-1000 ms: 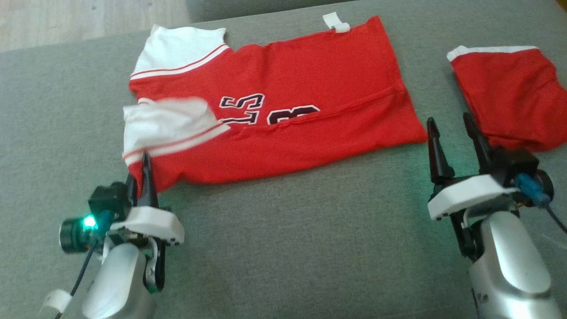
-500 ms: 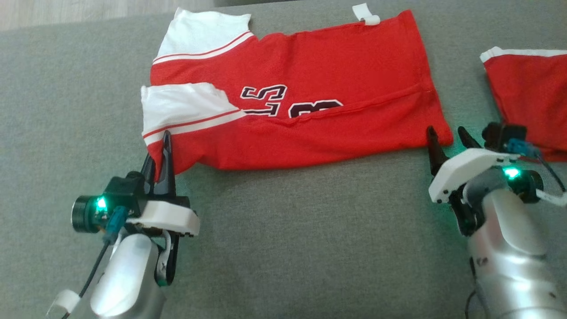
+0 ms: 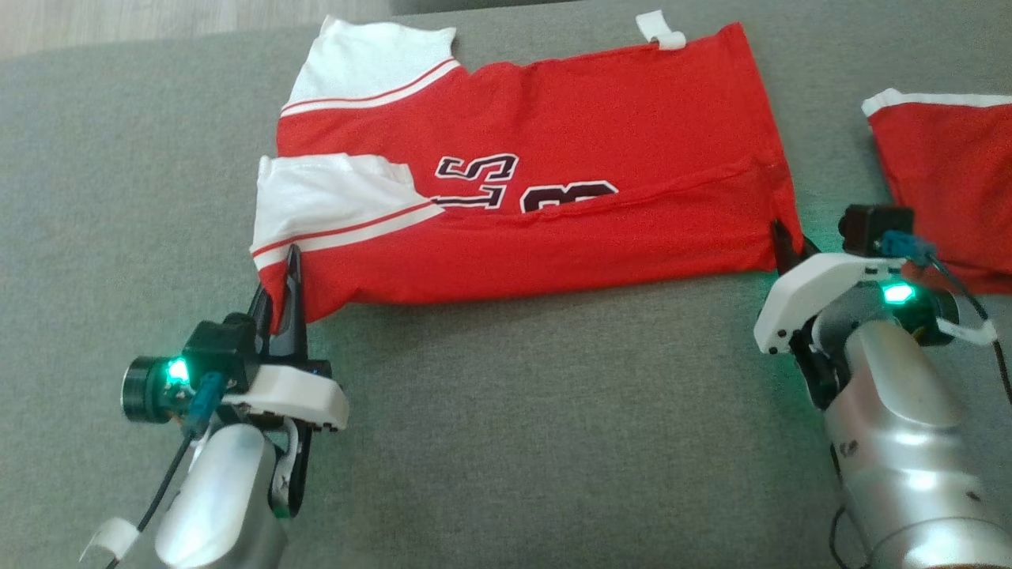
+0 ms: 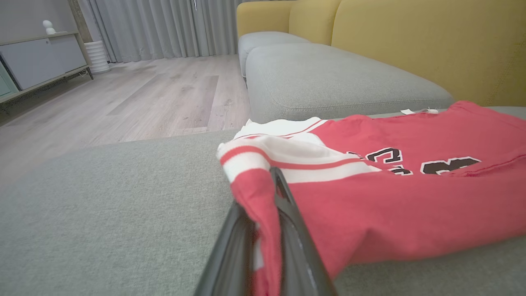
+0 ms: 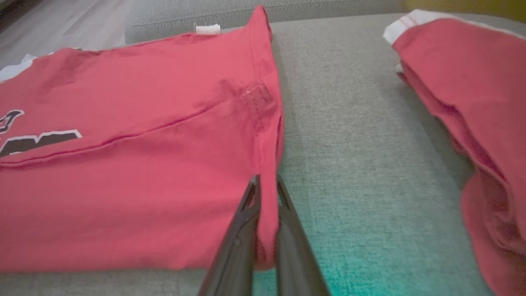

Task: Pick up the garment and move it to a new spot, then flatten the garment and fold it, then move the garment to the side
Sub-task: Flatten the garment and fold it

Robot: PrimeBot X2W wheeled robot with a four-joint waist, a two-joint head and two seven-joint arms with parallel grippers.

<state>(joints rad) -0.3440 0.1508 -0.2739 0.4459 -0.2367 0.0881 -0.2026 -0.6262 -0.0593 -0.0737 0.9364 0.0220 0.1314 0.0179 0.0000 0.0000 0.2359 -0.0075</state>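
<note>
We look steeply down from the head onto the grey cushion (image 3: 514, 442). Our left wrist camera sits low and close toward the cushion's left edge, facing the wooden floor (image 4: 164, 94) and yellow sofa (image 4: 411, 41); the right wrist one skims low toward the right edge. All three share the jersey's (image 3: 601, 103) printed digits (image 3: 565, 197).

A grey fabric sofa cushion (image 3: 506, 442) carries two garments. A red jersey (image 3: 569, 118) with white sleeves lies flat across its far middle, the near long side folded up over the lower half of the dark numerals. Apart from it, at the right, lies a second red garment (image 3: 941, 174) with a white-trimmed edge.
</note>
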